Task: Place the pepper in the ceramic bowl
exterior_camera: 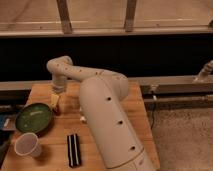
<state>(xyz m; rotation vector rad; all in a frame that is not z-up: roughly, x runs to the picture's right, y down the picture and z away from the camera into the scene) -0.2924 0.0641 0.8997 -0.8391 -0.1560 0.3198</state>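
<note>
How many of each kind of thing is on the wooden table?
Green ceramic bowl: 1
White paper cup: 1
Black striped block: 1
Dark red pepper: 1, just under the gripper, right of the bowl
Yellow object: 1
Total: 5 that I can make out

High view down over arm (107,120), table (139,107)
</note>
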